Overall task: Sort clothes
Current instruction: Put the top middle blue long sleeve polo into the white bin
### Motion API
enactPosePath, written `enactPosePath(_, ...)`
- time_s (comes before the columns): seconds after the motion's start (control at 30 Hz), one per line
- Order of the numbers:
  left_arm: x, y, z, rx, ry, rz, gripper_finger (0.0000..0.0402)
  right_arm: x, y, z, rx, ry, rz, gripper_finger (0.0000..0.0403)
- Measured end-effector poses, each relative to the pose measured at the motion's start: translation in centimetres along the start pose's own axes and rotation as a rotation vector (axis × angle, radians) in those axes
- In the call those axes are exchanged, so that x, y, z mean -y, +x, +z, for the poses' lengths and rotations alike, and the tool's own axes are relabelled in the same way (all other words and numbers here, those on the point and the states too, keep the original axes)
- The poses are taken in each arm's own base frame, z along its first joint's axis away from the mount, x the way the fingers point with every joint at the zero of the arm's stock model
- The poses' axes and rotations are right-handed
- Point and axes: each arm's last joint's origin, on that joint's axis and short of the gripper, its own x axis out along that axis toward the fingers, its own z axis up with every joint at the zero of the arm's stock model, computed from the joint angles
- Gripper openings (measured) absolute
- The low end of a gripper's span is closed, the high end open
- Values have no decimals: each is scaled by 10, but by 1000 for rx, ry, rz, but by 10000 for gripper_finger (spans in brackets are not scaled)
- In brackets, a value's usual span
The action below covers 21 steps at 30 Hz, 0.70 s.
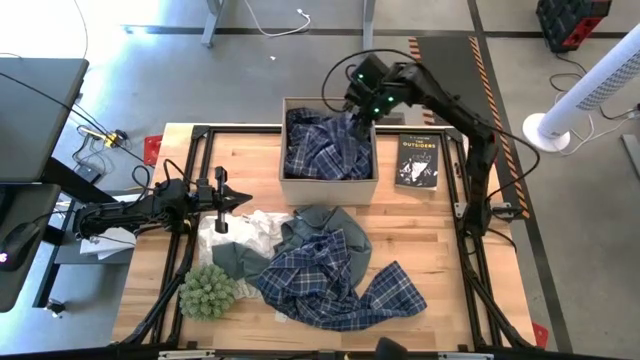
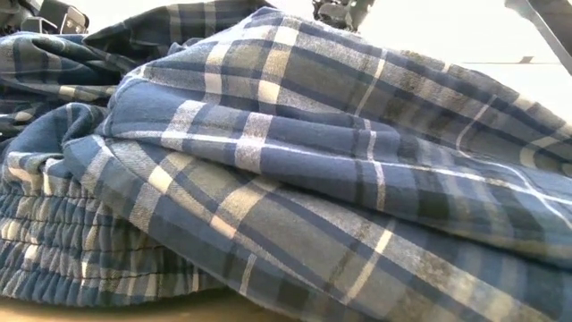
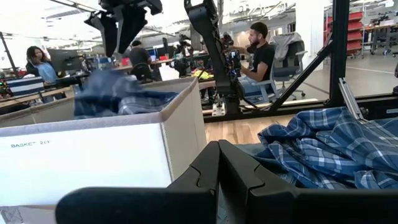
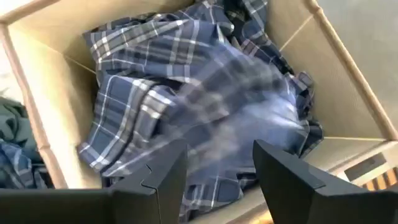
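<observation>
Grey concrete floor [image 1: 150, 80], white fan [image 1: 590, 95], desks [image 3: 37, 99] behind.

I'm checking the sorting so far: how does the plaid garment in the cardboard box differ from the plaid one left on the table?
The plaid garment in the box is bunched inside the cardboard box, under the open right gripper. The plaid garment on the table is spread wide on the wood, partly over a dark green garment, with no gripper above it. Both are blue-and-white plaid.

The plaid clothes [image 1: 335, 275] are soft, matt woven cloth. The box [image 1: 329, 188] is plain matt cardboard, and the surface [image 1: 420, 235] is smooth pale wood. The book [image 1: 417, 160] has a black paper cover.
</observation>
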Motion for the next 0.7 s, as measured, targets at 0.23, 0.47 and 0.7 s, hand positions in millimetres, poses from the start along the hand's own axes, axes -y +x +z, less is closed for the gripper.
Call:
enactPosePath(0.23,0,0,0,0,0,-1,1,1,38,19,202,-66,63,181)
enactPosePath(0.47,0,0,0,0,0,0,1,1,137,3,351,139,99,181)
enactPosePath(0.7,0,0,0,0,0,0,1,-1,209,-60,299,219,5,181)
